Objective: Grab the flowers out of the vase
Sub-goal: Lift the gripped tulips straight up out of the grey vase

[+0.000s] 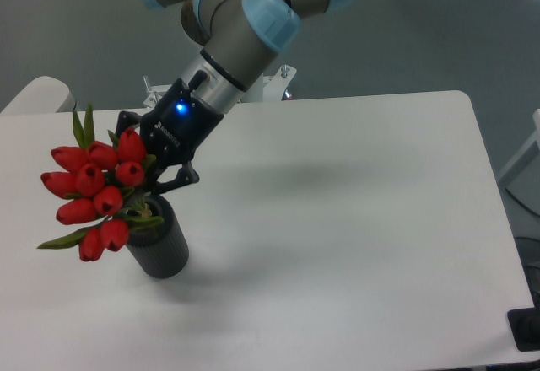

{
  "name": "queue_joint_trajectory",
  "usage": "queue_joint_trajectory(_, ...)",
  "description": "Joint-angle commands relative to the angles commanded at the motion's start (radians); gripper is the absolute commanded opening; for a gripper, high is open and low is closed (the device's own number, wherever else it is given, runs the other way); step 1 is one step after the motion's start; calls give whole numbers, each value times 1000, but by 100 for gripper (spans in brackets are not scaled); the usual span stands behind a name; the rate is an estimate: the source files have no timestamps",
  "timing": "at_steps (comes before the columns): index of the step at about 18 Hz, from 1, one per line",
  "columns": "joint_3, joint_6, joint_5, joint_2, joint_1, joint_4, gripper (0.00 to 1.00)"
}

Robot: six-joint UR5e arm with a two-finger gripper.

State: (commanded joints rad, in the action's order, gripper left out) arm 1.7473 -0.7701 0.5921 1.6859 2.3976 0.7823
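A bunch of red tulip flowers (91, 192) with green leaves leans to the left above the dark grey ribbed vase (159, 243), which stands on the white table (354, 236). Its stems run down toward the vase mouth, and I cannot tell whether they are still inside. My gripper (152, 177) reaches in from the upper right and is shut on the flowers just below the buds. Part of the fingers is hidden behind the buds and leaves.
The arm (245, 34) slants down from the top centre over the table's back left. A metal bracket (160, 94) sits at the table's rear edge. A pale rounded object (38, 94) shows at the far left, and a black item (525, 329) at the lower right corner.
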Motion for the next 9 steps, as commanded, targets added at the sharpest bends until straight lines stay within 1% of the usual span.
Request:
queue_joint_trajectory(5,-17,18,0,-3,0,0,31)
queue_joint_trajectory(9,-51,66,0,-3,3,0,31)
